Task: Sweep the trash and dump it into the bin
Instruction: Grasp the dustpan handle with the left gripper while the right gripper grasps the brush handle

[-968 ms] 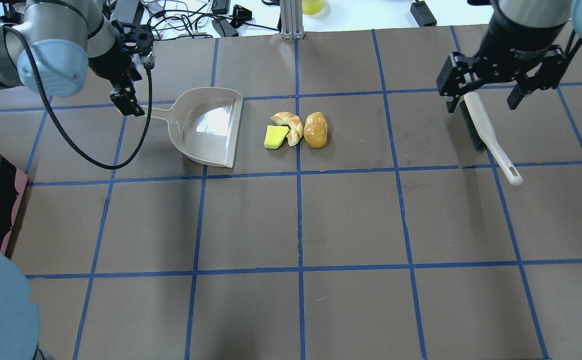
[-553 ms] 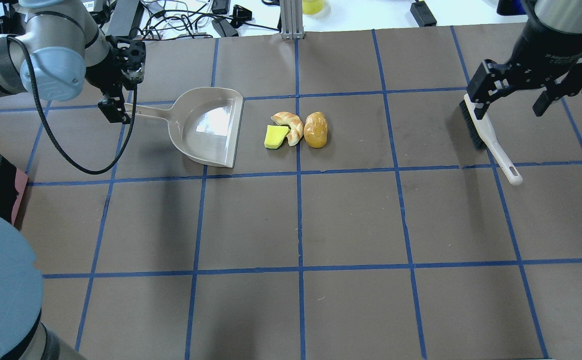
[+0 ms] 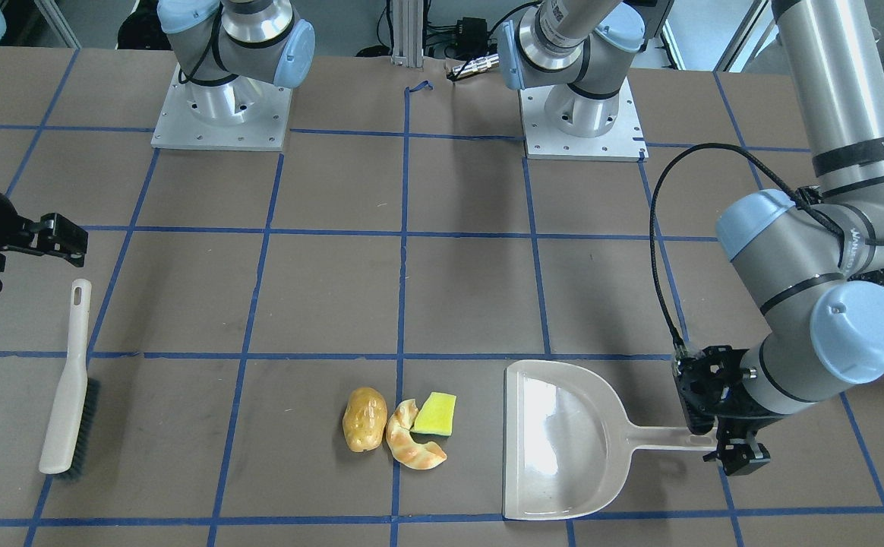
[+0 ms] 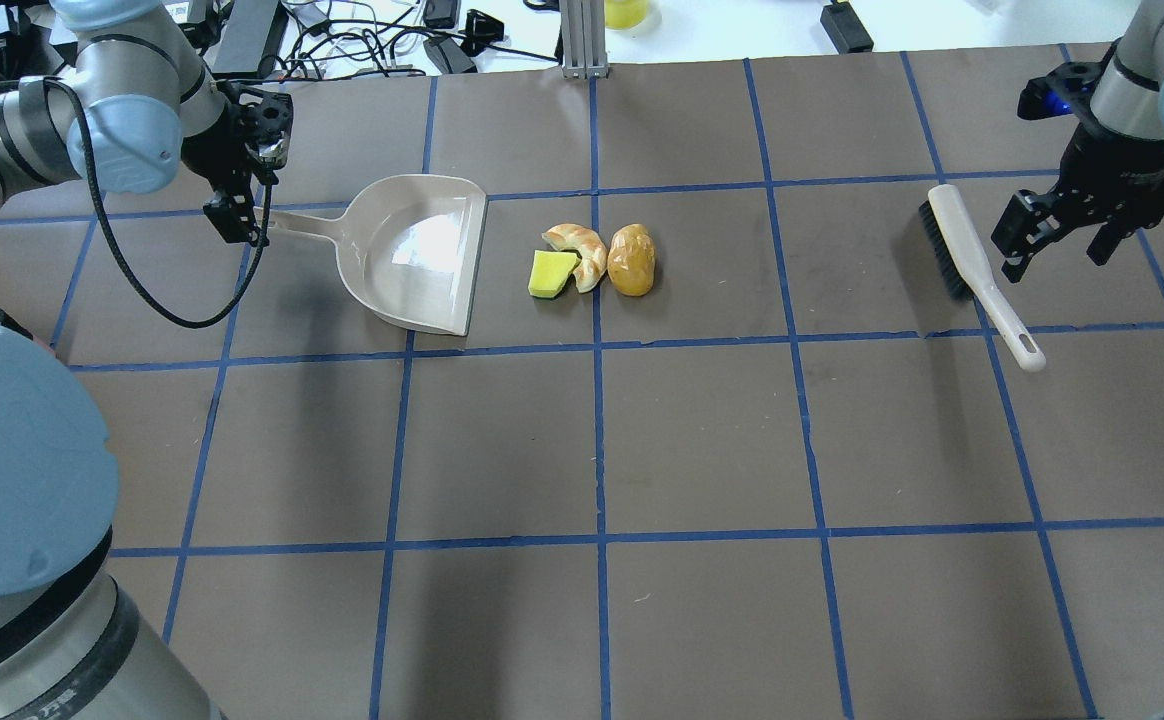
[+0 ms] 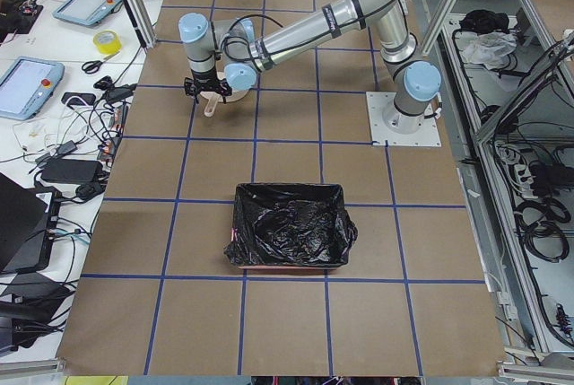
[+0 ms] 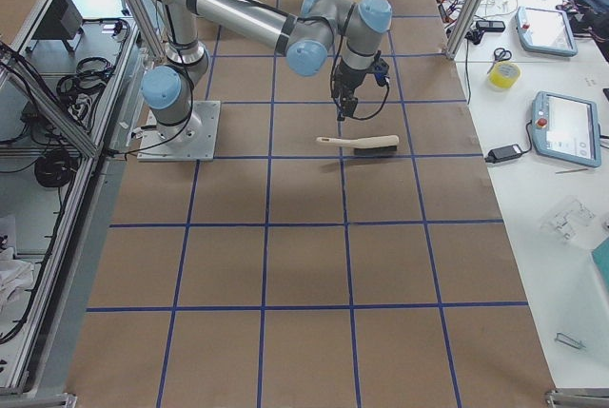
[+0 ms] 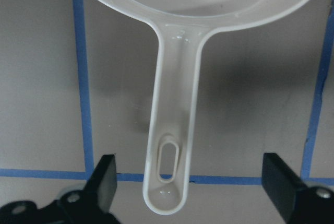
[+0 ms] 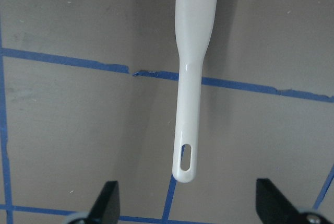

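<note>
Right hand [image 4: 1054, 255] moved beside brush [image 4: 954, 250]; left elbow [image 4: 12, 460] hides bin [image 5: 240, 232] overhead.

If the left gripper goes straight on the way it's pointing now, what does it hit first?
The left gripper would likely meet the dustpan handle first; its end lies between the open jaws, height unclear.

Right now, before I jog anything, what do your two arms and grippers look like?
The left arm and right arm are silver tubes with pale blue joint caps on square metal base plates. The left arm carries black bands with small lettering I cannot read, and a black cable looping to its wrist. The left gripper and right gripper are black, two-fingered.
</note>
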You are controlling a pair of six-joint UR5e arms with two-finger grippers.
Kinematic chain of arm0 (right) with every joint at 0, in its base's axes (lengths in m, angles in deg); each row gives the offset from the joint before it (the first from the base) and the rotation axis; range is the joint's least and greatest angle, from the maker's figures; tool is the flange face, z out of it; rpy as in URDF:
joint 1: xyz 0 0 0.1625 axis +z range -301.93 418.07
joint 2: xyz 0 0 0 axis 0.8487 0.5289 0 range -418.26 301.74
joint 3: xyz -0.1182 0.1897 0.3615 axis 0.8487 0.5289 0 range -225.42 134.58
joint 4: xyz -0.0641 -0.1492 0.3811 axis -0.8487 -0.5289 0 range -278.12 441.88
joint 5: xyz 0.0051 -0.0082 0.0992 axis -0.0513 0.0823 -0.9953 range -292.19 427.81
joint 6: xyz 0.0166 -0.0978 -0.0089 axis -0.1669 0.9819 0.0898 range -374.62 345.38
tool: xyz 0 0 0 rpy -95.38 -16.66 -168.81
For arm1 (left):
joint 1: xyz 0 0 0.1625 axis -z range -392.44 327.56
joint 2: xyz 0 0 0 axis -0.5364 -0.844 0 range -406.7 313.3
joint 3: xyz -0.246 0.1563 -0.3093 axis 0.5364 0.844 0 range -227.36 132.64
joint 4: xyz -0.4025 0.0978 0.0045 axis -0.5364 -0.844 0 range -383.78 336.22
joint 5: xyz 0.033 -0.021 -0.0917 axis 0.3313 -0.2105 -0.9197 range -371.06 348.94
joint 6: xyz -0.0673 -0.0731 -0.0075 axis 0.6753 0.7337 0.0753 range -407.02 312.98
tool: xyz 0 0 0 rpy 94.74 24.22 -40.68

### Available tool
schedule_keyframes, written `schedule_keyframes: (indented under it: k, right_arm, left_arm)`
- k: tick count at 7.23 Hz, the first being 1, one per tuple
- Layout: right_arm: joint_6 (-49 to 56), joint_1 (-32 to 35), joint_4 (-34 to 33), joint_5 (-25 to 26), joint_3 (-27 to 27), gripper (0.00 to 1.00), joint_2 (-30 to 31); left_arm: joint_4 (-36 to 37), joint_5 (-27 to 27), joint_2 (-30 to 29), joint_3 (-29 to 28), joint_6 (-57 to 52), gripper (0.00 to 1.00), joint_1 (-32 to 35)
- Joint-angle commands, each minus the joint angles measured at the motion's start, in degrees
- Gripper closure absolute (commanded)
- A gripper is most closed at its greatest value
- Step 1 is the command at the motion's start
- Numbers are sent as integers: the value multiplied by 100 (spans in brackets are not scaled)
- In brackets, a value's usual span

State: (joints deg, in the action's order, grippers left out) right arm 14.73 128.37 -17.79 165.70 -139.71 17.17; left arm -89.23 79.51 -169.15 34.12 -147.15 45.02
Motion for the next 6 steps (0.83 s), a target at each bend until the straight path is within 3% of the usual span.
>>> schedule_keyframes:
  k: [1, 2, 3, 5, 6]
  right_arm:
    - [509, -104, -1100, 28, -586, 8, -301]
    - [510, -104, -1638, 20, -947, 6, -319]
    - [484, -104, -1678, -15, -1020, 6, -345]
    - [414, -322, -1555, -33, -1135, 9, -407]
    - [353, -419, -1520, -7, -1170, 9, -398]
  left_arm:
    - [6, 5, -165, -9, 54, 2, 23]
    - [15, 5, -165, 8, 28, 2, 32]
    - [15, -3, -183, -1, 37, 2, 32]
    - [15, 14, -192, -9, 194, 28, 76]
    - [15, 14, -201, -1, 239, 36, 76]
